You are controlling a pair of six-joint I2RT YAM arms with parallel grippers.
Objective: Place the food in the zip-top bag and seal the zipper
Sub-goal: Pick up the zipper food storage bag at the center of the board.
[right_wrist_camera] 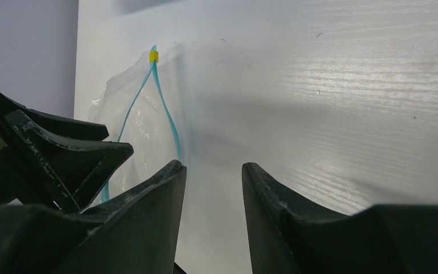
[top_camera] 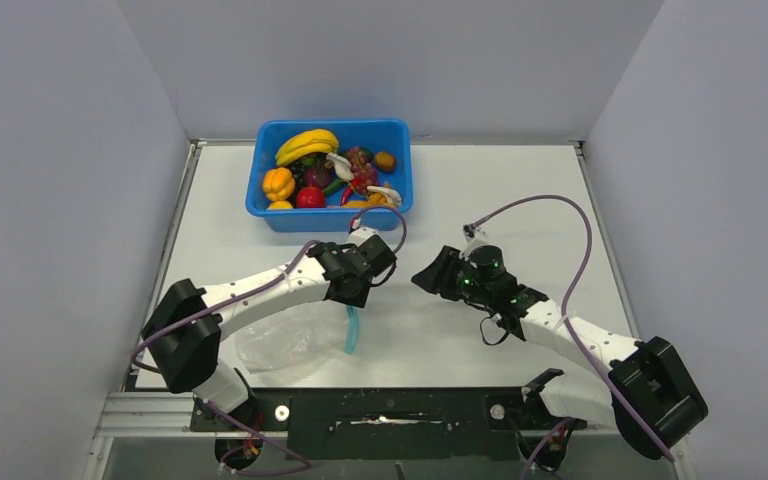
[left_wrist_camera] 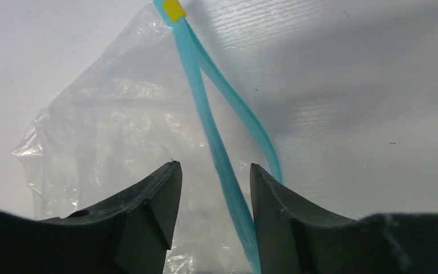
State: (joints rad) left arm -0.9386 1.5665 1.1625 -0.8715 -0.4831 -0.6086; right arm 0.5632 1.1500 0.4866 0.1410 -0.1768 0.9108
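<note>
The zip-top bag (left_wrist_camera: 108, 131) — clear, crinkled film — lies flat by the table's (top_camera: 520, 200) near edge, its teal zipper (left_wrist_camera: 205, 114) parted in a narrow V; the glossy food (top_camera: 310, 160) fills a rigid blue tub (top_camera: 330, 218). The left gripper (left_wrist_camera: 214, 171) and right gripper (right_wrist_camera: 211, 168) each stand part-open — empty.

A tub (top_camera: 330, 218) sits at the counter's (top_camera: 520, 200) far edge, left of centre, with the food (top_camera: 307, 146) in it. The bag (top_camera: 280, 345) lies toward the near-left corner, its zipper (top_camera: 351, 330) on its right side. The left end effector (left_wrist_camera: 214, 171) hangs over the zipper, and the right end effector (right_wrist_camera: 212, 168) is beside it, mid-counter.
</note>
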